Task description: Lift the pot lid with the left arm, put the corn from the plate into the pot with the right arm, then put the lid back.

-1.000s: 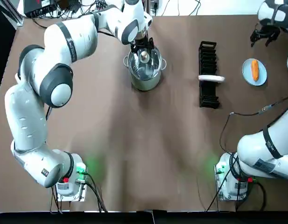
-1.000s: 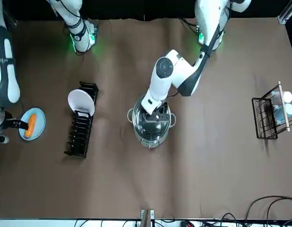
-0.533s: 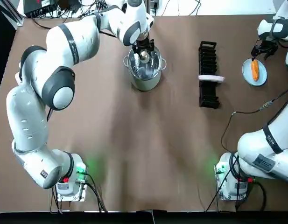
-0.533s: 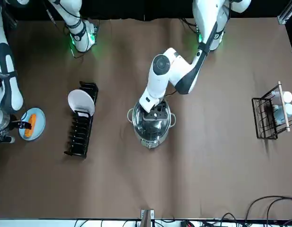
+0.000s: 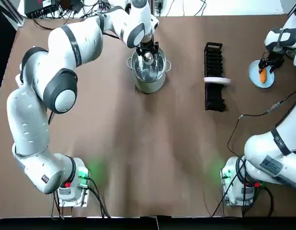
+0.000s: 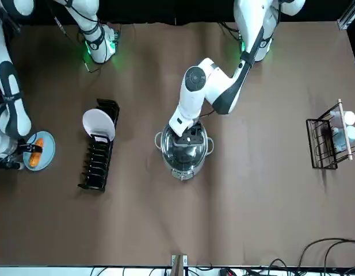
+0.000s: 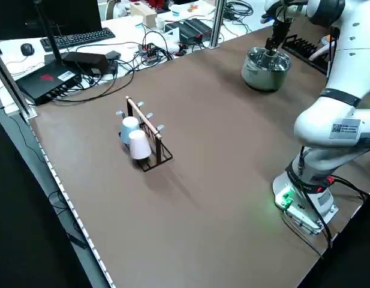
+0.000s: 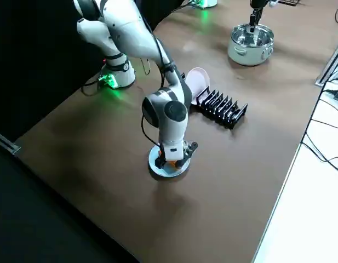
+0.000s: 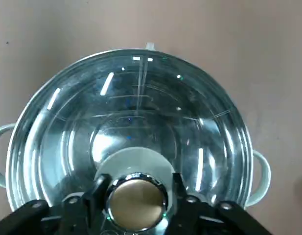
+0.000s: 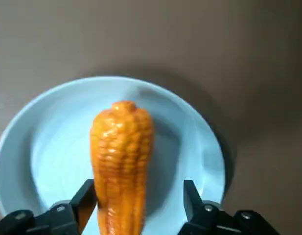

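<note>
The clear glass pot lid still sits on the steel pot at the far middle of the brown tabletop. My left fingers stand narrow on either side of its chrome knob, not yet clamped, I judge. The orange corn cob lies on the pale blue plate. My right fingers have just dropped over it, spread wide astride. Both grasps look lined up; the lid must lift first.
</note>
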`<state>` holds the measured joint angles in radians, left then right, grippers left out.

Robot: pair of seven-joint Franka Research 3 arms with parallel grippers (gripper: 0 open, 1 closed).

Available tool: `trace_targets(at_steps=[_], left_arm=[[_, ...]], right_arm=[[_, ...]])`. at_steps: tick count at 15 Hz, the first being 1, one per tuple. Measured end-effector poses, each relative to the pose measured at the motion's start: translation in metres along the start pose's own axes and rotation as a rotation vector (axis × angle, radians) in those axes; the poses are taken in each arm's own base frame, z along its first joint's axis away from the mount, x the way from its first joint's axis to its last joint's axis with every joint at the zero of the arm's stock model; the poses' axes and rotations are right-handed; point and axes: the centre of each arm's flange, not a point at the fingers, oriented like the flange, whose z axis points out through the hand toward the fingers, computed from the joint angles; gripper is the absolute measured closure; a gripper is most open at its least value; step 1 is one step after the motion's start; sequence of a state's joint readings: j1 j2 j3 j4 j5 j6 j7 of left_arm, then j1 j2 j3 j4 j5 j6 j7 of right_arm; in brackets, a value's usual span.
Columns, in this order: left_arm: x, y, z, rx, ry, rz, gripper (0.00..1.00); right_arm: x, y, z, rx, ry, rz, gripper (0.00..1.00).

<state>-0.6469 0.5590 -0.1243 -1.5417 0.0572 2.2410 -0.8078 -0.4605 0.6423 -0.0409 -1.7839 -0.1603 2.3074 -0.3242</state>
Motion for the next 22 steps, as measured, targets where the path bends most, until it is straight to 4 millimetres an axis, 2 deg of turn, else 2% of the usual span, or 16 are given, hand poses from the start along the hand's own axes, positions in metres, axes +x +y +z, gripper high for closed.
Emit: trace_targets(at_steps=[1,3,5,7,8,9,10,12,14,15,16,18,20,22], left_arm=[[0.000,0.000,0.000,0.000,0.000,0.000,0.45],[0.000,0.000,0.000,0.002,-0.002,0.000,0.48],[0.000,0.000,0.000,0.002,-0.002,0.000,0.48],[0.000,0.000,0.000,0.002,-0.002,0.000,0.48],[0.000,0.000,0.000,0.003,-0.003,-0.001,0.48],[0.000,0.000,-0.001,0.006,-0.006,-0.002,0.48],[0.001,-0.001,-0.002,0.014,-0.013,-0.006,0.48],[0.009,-0.006,-0.013,0.029,-0.028,-0.033,0.49],[0.024,-0.018,-0.035,0.038,-0.048,-0.073,0.49],[0.047,-0.040,-0.066,0.021,-0.038,-0.127,0.49],[0.056,-0.054,-0.079,0.022,-0.038,-0.151,0.49],[0.073,-0.084,-0.096,0.028,-0.040,-0.199,0.49],[0.093,-0.115,-0.107,0.028,-0.029,-0.237,0.49],[0.112,-0.156,-0.112,0.049,-0.045,-0.233,0.49]], right_arm=[[-0.001,-0.003,0.007,0.005,-0.008,-0.004,0.22],[0.001,-0.011,0.010,0.013,-0.012,-0.017,0.42],[0.004,-0.021,0.008,0.018,-0.016,-0.035,0.45],[0.012,-0.047,-0.004,0.032,-0.035,-0.079,0.62],[0.019,-0.068,-0.019,0.036,-0.041,-0.112,0.62],[0.026,-0.091,-0.042,0.036,-0.048,-0.148,0.62],[0.032,-0.115,-0.074,0.032,-0.057,-0.184,0.62],[0.033,-0.157,-0.152,0.020,-0.085,-0.247,0.62],[0.025,-0.198,-0.228,0.016,-0.115,-0.306,0.62],[0.014,-0.249,-0.277,0.042,-0.140,-0.363,0.62],[0.009,-0.279,-0.293,0.063,-0.139,-0.362,0.62],[-0.001,-0.341,-0.311,0.094,-0.129,-0.320,0.62],[-0.015,-0.411,-0.318,0.097,-0.134,-0.262,0.62],[-0.039,-0.488,-0.319,0.075,-0.137,-0.205,0.62]])
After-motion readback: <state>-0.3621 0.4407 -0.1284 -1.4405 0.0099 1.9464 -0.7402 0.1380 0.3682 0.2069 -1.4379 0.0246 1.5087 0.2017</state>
